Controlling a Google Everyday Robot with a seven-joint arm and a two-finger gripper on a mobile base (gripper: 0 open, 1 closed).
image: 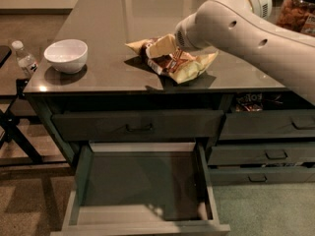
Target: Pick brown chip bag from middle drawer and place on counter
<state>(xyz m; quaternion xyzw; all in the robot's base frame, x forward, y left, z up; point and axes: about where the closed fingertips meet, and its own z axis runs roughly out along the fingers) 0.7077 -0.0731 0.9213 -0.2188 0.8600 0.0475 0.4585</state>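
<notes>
On your left, the white bowl (66, 55) sits on the bench (123, 18), and the middle drawer (142, 181) below hangs open with a bare floor, since the bag is out. The brown chip bag (189, 69) lies on the bench, right of the bowl, with your gripper (178, 57) on it. It does not grip the bag.

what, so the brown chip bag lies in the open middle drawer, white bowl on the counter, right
Wrong: camera view shows the brown chip bag on the counter, at the gripper, not in the middle drawer. White bowl is right.
</notes>
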